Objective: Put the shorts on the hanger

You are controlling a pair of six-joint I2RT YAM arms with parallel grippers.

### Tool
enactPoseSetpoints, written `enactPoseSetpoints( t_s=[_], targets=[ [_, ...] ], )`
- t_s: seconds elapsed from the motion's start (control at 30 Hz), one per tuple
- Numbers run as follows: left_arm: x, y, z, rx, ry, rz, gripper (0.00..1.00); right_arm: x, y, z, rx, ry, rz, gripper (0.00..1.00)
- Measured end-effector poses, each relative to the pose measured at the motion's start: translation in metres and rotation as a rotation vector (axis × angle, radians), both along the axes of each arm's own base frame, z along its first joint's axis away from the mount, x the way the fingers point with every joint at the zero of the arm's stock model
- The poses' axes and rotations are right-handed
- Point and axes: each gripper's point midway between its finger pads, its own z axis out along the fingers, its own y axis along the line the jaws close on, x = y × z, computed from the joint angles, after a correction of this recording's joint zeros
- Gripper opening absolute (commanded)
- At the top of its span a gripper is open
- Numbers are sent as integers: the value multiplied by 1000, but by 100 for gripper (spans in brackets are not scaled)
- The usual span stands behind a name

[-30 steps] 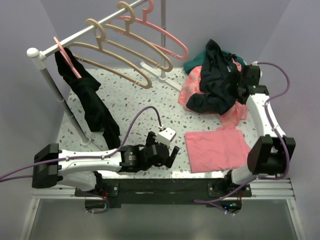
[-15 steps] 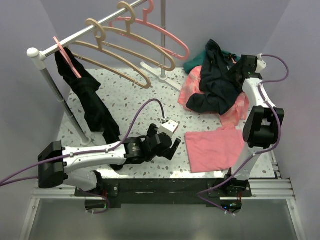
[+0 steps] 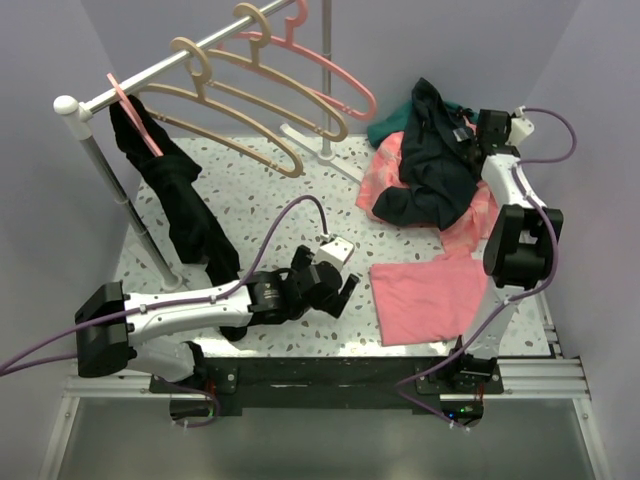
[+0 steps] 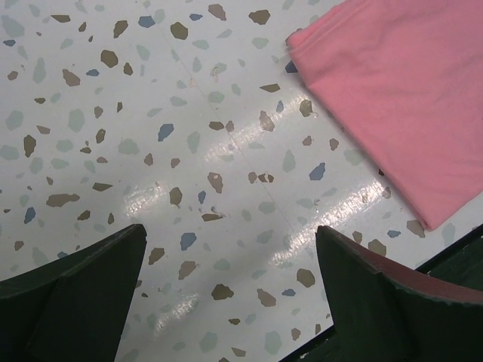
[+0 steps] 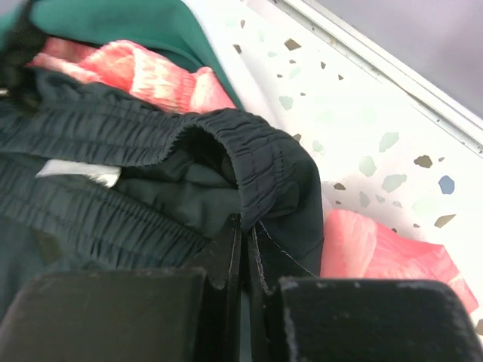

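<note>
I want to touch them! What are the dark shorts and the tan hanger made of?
The shorts look like soft, matte cloth: they wrinkle, and the waistband is gathered. The hanger looks like smooth, hard plastic, evenly tan, though I can't be sure.

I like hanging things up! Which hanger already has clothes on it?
The pink hanger at the rail's left end: a long black garment hangs from it. The two beige hangers and the other pink hanger beside them are bare.
</note>
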Motion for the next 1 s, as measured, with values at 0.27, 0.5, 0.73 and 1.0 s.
enactPoseSetpoints(
  t_s=[0.27, 0.5, 0.73, 1.0],
  targets=[
    [3, 7, 9, -18, 1, 22, 100, -40, 62, 102, -57, -176, 105, 0],
    [4, 9, 23, -65, -8, 33, 99, -73, 119, 194, -46, -358, 231, 0],
    [12, 12, 35, -81, -15, 58, 91, -89, 135, 260, -15, -447, 322, 0],
    [17, 5, 59, -171, -33, 84, 72, -171, 169, 287, 76, -530, 531, 0]
  ],
)
